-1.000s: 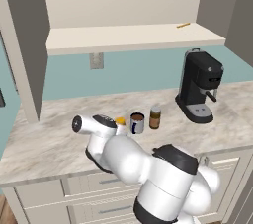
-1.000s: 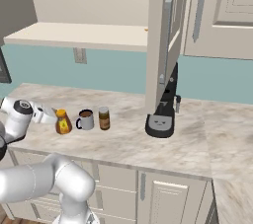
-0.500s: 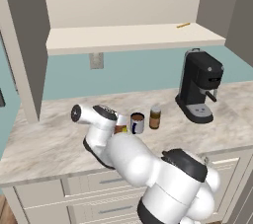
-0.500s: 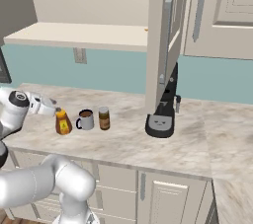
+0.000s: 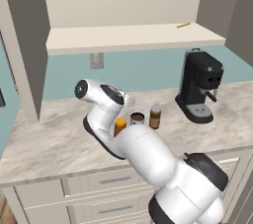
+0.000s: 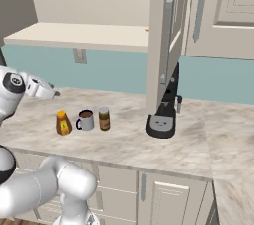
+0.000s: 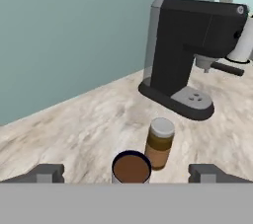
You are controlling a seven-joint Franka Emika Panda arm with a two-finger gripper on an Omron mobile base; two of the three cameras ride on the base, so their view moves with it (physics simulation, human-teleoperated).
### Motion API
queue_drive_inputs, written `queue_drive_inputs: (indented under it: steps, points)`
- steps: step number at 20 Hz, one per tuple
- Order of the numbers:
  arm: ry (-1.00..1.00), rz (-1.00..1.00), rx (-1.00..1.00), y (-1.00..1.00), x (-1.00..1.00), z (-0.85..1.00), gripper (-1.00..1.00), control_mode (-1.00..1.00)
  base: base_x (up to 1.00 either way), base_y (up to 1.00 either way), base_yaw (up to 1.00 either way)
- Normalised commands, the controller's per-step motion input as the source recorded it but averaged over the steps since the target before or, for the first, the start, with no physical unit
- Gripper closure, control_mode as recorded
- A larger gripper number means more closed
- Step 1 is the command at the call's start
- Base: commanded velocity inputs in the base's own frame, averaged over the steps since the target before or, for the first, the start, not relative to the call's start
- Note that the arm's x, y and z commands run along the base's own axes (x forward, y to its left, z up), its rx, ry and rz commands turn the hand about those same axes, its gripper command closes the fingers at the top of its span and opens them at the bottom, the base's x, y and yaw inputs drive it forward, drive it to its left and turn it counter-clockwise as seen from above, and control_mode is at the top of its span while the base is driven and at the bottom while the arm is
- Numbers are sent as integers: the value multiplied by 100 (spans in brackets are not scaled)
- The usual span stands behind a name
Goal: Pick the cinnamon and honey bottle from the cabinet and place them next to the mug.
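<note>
On the counter the amber honey bottle (image 6: 62, 122), the blue-grey mug (image 6: 86, 120) with brown liquid and the cinnamon (image 6: 104, 118) jar stand in a close row. They appear again as honey bottle (image 5: 119, 126), mug (image 5: 137, 118) and cinnamon (image 5: 155, 117), partly behind my arm. My gripper (image 6: 49, 91) hovers open above and left of the row, holding nothing. From the hand, the mug (image 7: 131, 167) and cinnamon (image 7: 159, 143) lie below my open gripper (image 7: 127, 173). The cabinet (image 5: 128, 38) shelf hangs above.
A black coffee machine (image 5: 200, 90) stands right of the row on the marble counter (image 5: 49, 144). A small yellow object (image 5: 183, 24) lies on the cabinet shelf. An open cabinet door (image 6: 166, 35) hangs over the coffee machine (image 6: 162, 115). A wall outlet (image 5: 96, 60) sits under the shelf.
My hand has risen from counter height beside the honey bottle and swung up and to the right. The bottle, mug and jar have stayed put.
</note>
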Motion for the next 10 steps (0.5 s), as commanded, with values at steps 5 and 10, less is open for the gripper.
queue_drive_inputs:
  steps: [5,10]
  points:
    - [0,22,9,-16,-60,78,-100,-100,0,0,0]
    - [-1,25,11,-28,-99,31,-100,-100,0,0,0]
